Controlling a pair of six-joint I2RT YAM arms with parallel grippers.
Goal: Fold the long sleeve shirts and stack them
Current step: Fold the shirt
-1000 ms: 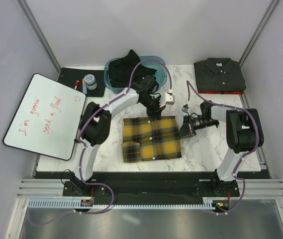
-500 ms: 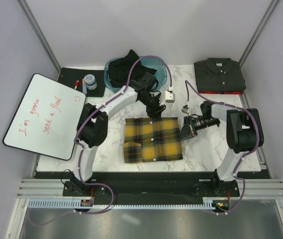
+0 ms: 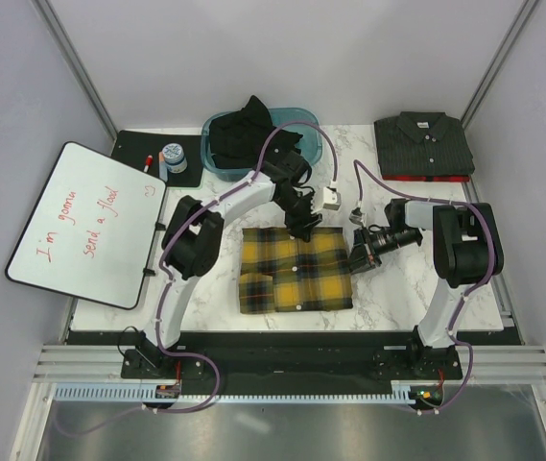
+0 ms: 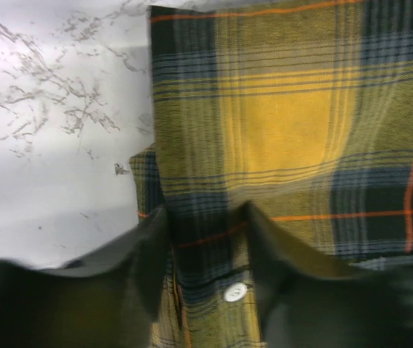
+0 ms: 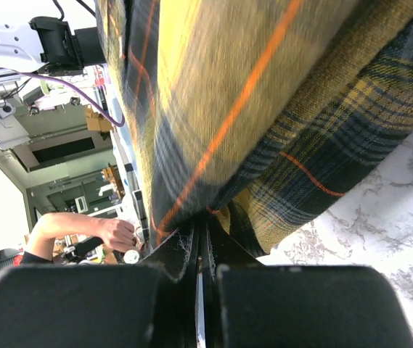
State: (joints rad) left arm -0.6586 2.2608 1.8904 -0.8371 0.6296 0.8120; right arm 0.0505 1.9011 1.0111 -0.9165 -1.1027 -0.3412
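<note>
The yellow-and-black plaid shirt (image 3: 295, 269) lies folded flat in the middle of the table. My left gripper (image 3: 303, 229) is low over its far edge, jaws open, the fingers either side of the button strip (image 4: 207, 217). My right gripper (image 3: 355, 257) is shut on the shirt's right edge, with the plaid cloth pinched between the jaws (image 5: 200, 228). The dark charcoal shirt (image 3: 423, 144) lies folded at the back right. The black shirt (image 3: 244, 130) is bunched in a teal basin (image 3: 313, 134) at the back.
A whiteboard (image 3: 85, 223) overhangs the table's left side. A black mat (image 3: 157, 158) with a small cup and a marker sits at the back left. A red strip (image 3: 426, 178) shows under the charcoal shirt. White walls close in the sides.
My left gripper has moved nearer and down onto the plaid shirt's far edge. The shirt has shifted slightly to the right. My right gripper keeps its hold on the right edge.
</note>
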